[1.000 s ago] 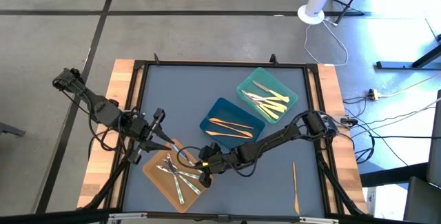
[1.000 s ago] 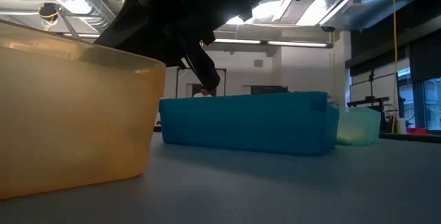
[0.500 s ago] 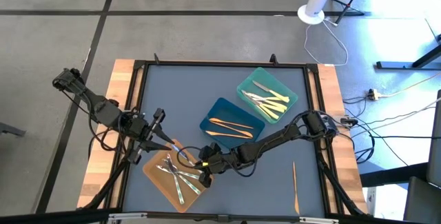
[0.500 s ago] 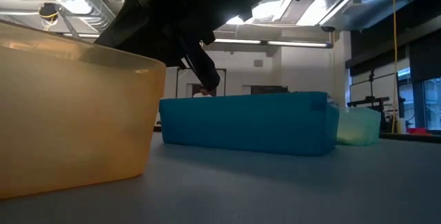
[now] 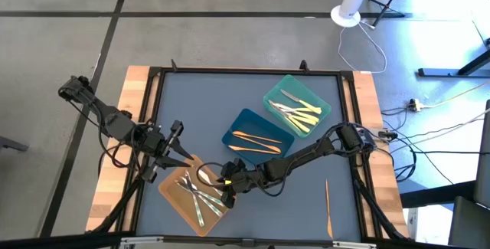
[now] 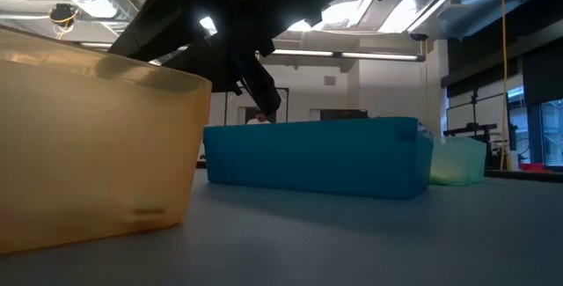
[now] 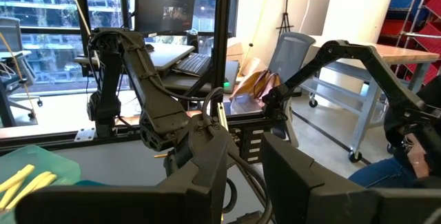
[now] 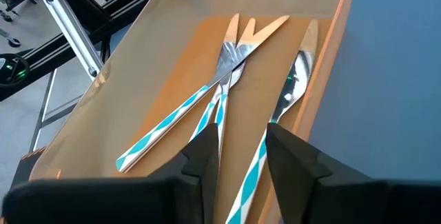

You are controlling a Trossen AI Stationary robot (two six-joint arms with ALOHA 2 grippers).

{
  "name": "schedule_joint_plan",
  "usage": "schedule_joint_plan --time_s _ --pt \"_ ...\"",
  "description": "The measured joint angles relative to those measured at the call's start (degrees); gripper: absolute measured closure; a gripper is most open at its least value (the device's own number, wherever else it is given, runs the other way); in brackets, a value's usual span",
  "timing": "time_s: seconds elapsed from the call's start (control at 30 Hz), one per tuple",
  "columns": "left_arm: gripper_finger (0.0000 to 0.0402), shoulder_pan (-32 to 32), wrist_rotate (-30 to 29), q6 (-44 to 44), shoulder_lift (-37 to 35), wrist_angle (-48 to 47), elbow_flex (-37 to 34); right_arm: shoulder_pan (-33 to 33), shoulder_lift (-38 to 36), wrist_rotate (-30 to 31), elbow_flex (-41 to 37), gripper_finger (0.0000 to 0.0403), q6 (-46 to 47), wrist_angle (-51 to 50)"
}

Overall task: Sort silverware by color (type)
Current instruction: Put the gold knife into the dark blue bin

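The high view looks straight down from well above, taking in the whole table point(image 5: 253, 88), both arms and the floor around. The low view sits at table-top height, very close to the orange tray point(image 6: 97, 136), facing level across the table past the blue tray point(image 6: 317, 158) and teal tray point(image 6: 457, 163) into the room. The left wrist view faces level across the table toward the other arm and windows beyond. The right wrist view looks steeply down, close above the orange tray point(image 8: 172, 79). That tray appears in the high point(image 5: 172, 191), low and right wrist views.
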Motion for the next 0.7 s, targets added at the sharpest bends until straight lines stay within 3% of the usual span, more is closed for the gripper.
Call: schedule_joint_plan --time_s 0.6,0.7 --pt "0.0318 0.0 -0.04 0.14 0.02 -1.49 -0.02 0.0 0.0 1.94 0.0 0.0292 -0.04 0.02" --pt "0.0318 0.0 -2.26 0.18 0.02 -1.94 -0.02 0.0 0.0 1.02 0.02 0.0292 -0.29 0.04"
